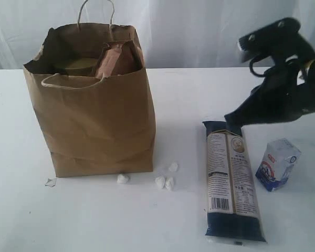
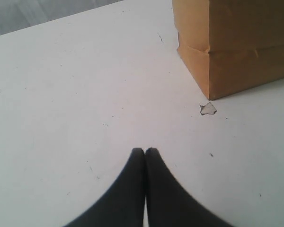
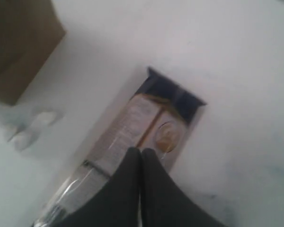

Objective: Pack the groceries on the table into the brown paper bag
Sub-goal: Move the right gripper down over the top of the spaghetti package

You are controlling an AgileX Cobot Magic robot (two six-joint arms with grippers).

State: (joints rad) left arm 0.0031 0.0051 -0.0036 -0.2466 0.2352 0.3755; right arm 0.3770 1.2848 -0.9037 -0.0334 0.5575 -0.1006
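Note:
The brown paper bag (image 1: 94,115) stands upright on the left of the table (image 1: 94,220). A brown-red pouch (image 1: 118,60) and a gold lid (image 1: 79,65) show inside its rim. The long dark-blue packet (image 1: 232,184) lies flat on the right, with the small white-blue carton (image 1: 277,164) beside it. My right gripper (image 1: 229,118) moves shut and empty well above the packet's far end; its wrist view shows the tips (image 3: 141,150) over the packet's label (image 3: 142,118). My left gripper (image 2: 145,150) is shut and empty over bare table, short of the bag's corner (image 2: 236,47).
Small white lumps (image 1: 165,181) lie in front of the bag between it and the packet, and they show again as lumps (image 3: 31,130) in the right wrist view. A torn scrap (image 2: 208,109) lies by the bag's corner. A white curtain hangs behind the table.

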